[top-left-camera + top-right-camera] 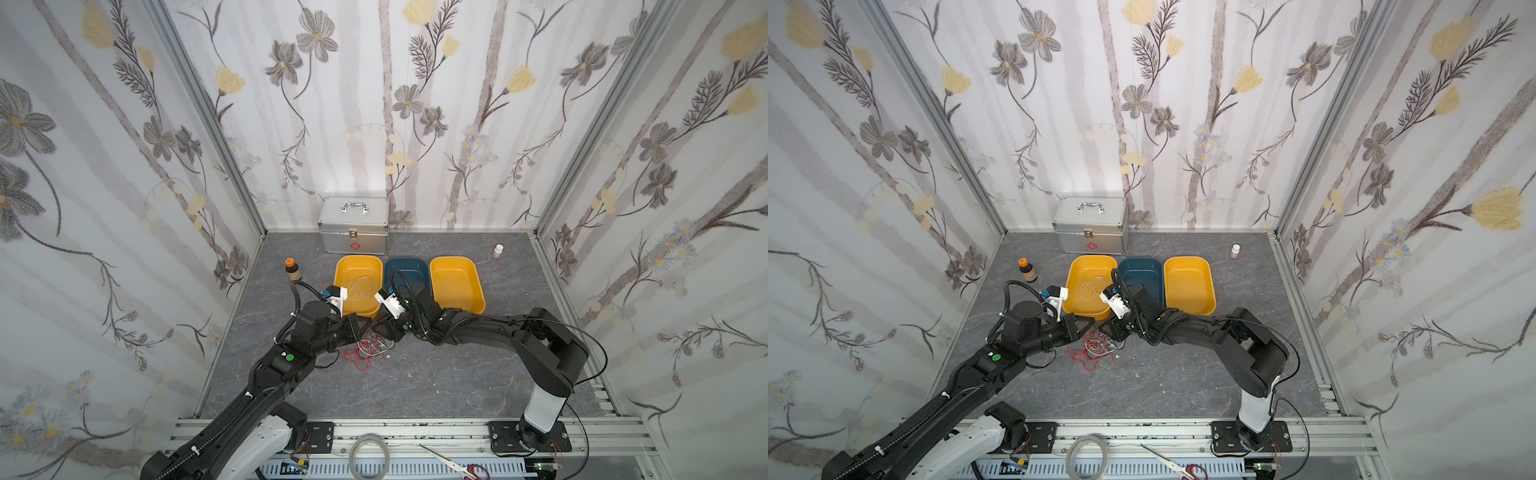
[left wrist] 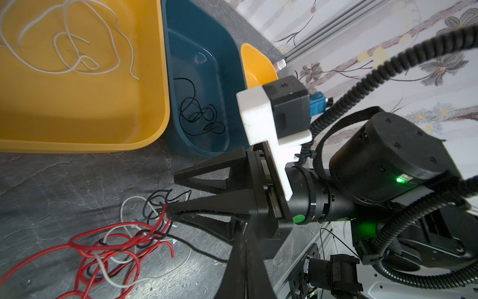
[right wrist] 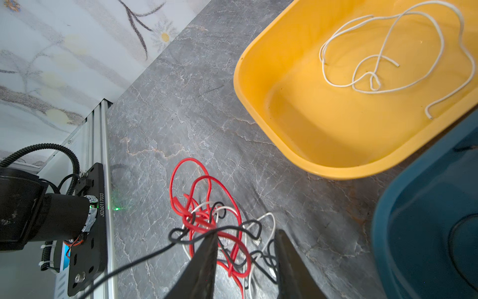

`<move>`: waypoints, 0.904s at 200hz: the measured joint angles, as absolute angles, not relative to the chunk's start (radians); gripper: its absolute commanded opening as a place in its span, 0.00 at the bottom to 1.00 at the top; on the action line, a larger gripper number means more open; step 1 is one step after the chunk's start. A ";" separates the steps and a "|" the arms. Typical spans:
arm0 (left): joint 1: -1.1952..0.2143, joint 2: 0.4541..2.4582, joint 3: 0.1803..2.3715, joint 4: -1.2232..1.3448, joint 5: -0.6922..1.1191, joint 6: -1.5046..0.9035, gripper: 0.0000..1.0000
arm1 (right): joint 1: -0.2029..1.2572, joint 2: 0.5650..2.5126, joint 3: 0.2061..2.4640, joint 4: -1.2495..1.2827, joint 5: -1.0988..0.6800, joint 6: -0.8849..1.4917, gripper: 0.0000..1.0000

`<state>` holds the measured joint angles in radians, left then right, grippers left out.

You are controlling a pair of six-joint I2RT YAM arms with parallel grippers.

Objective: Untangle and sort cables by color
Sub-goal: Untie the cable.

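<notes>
Nearest the left wrist lens: left gripper, black, jaws clenched into one wedge. A black strand of the heap runs up to it; whether it is pinched cannot be told.

Main item: tangle of thin red, black and white cables. The strands loop through one another. It lies on the grey marbled desk, just in front of the trays and beneath the tips of both grippers.

Right gripper: black, jaws released with a clear gap between the fingers, poised over the tangle. A black loop is draped across the tip of one finger. It faces the left gripper, and the tips are near each other.

Sorted stock:
- Loose white cable, coiled inside the yellow plastic tray, the leftmost of three set side by side.
- Thin black cable, curled in the dark blue plastic tray, the middle one.
- Second yellow plastic tray, at the right end of the row.

Behind the trays, against the back wall: silver aluminium case with a top handle and a red cross, closed.

Left of the trays: brown bottle with an orange cap, upright.

Far right, well apart from the trays: small pink bottle with a white cap, upright.

On the front rail, between the arm bases: grey tape ring, lying flat. Just beside it are red-handled scissors.

Surround: floral papered walls on three sides.
</notes>
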<state>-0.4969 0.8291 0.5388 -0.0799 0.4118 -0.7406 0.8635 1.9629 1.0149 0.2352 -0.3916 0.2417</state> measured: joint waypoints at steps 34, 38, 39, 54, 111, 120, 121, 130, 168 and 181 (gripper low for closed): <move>-0.498 0.823 0.539 -0.080 0.412 -0.741 0.00 | 0.849 1.990 1.030 0.235 -0.435 0.240 0.33; -0.498 0.822 0.539 -0.080 0.412 -0.741 0.00 | 0.849 1.993 1.033 0.236 -0.447 0.237 0.32; -0.498 0.822 0.539 -0.080 0.412 -0.741 0.00 | 0.850 1.993 1.033 0.236 -0.452 0.236 0.32; -0.498 0.820 0.539 -0.080 0.411 -0.741 0.00 | 0.853 1.995 1.034 0.237 -0.495 0.230 0.29; -0.499 0.821 0.538 -0.081 0.411 -0.741 0.00 | 0.858 2.001 1.032 0.250 -0.614 0.211 0.32; -0.499 0.820 0.538 -0.081 0.411 -0.741 0.00 | 0.863 2.010 1.039 0.249 -0.628 0.205 0.33; -0.499 0.820 0.538 -0.081 0.411 -0.741 0.00 | 0.863 2.011 1.039 0.249 -0.629 0.205 0.33; -0.499 0.820 0.538 -0.081 0.410 -0.741 0.00 | 0.865 2.020 1.045 0.247 -0.635 0.204 0.33; -0.500 0.807 0.539 -0.083 0.399 -0.741 0.00 | 0.869 2.042 1.056 0.238 -0.632 0.197 0.39; -0.500 0.802 0.539 -0.083 0.395 -0.741 0.00 | 0.869 2.047 1.060 0.235 -0.622 0.198 0.39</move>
<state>-0.4995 0.8017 0.5388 -0.0830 0.3950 -0.7406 0.8692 2.0468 1.0595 0.2352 -0.6220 0.1978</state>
